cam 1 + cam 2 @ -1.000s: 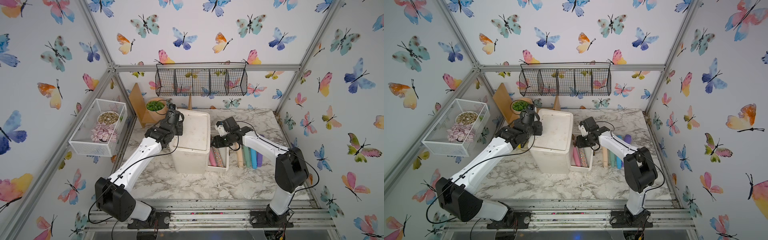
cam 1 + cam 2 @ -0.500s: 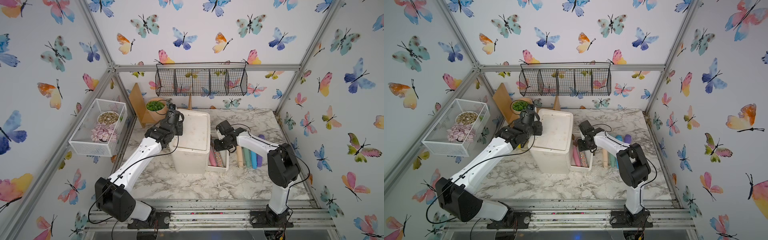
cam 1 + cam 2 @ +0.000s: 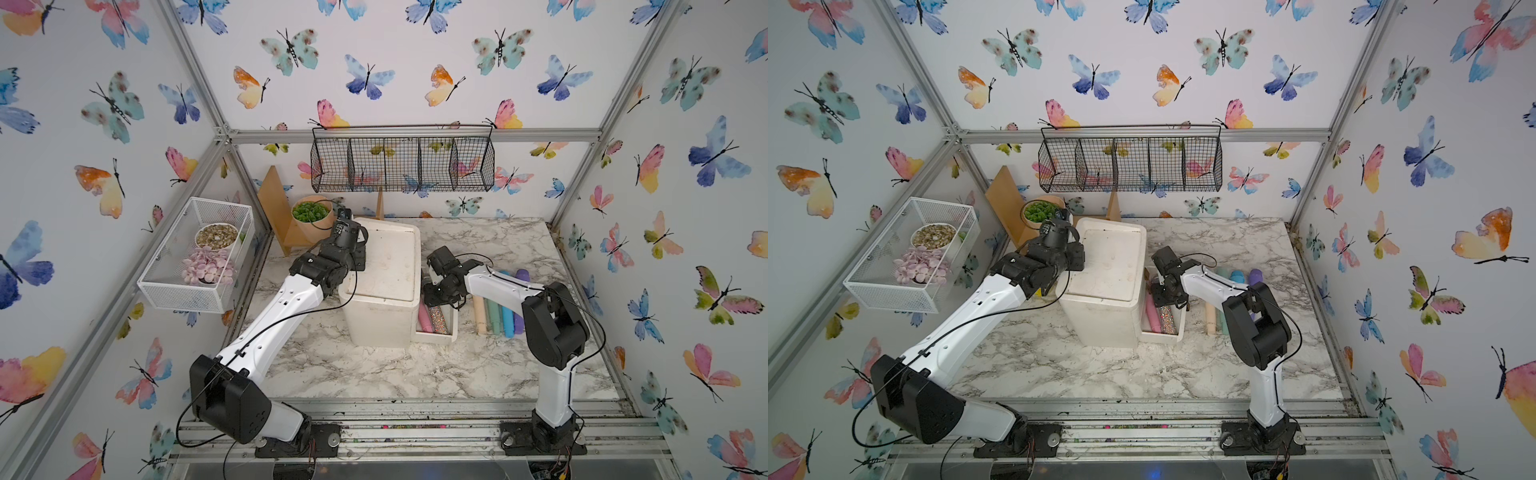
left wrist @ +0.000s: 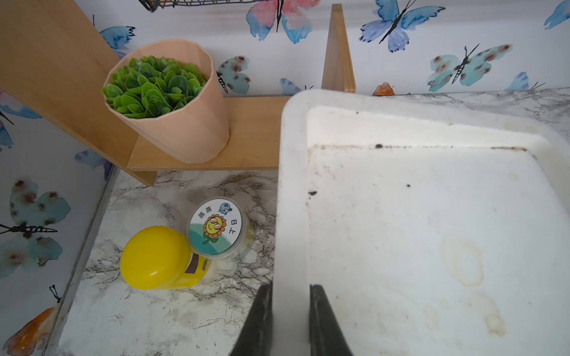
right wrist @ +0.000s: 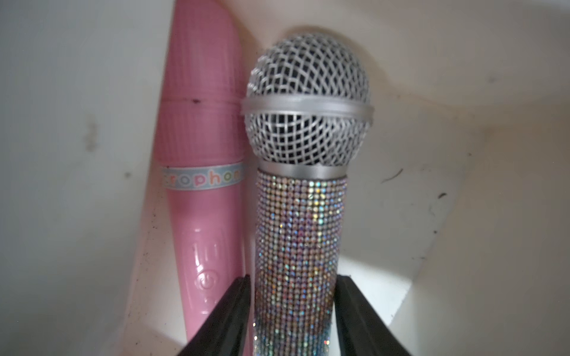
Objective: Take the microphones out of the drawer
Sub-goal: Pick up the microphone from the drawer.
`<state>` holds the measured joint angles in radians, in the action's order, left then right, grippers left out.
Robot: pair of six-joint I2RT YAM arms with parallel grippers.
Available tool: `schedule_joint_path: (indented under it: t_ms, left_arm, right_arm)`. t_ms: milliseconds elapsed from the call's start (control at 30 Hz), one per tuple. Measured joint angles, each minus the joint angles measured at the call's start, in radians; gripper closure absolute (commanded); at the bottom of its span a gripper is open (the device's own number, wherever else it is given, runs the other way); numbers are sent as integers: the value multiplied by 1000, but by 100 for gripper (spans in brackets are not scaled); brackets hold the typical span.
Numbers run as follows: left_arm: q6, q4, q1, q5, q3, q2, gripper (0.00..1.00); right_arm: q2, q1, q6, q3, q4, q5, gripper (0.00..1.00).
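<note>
As I watched the right wrist feed, the right tool (image 5: 293, 279) had its two black fingers pressed against either side of the glitter microphone (image 5: 297, 231), low on the rhinestone handle, so it was gripping it. That microphone lay inside the open drawer (image 3: 435, 338), silver mesh head clear of the fingers. Touching it alongside was a pink microphone (image 5: 200, 200), and on its pale band I could read only "crophon". In both top views the drawer stuck out of the white cabinet (image 3: 386, 266) on the side facing the right arm, all of it on the marble bench (image 3: 374, 374). Over on the left wrist feed, the left tool (image 4: 290, 286) was pinched tight on the cabinet's top rim, one finger each side. Beside the cabinet stood a small jar (image 4: 216, 228), its lid showing a cartoon sunflower in sunglasses and Chinese characters. It touched a yellow cap-shaped thing (image 4: 154, 259) whose tiny label I could not read.
</note>
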<state>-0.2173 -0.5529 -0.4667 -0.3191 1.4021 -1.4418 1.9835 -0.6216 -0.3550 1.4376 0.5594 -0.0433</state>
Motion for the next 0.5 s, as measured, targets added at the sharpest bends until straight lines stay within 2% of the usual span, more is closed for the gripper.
schedule_joint_path:
  t_ms: [333,500]
  left_arm:
    - [0,3,0,0,-3,2,100]
    - [0,3,0,0,-3,3,100]
  right_arm:
    - [9,-3,-21,3,-3,18,51]
    - [9,-3,-34,3,-4,21,57]
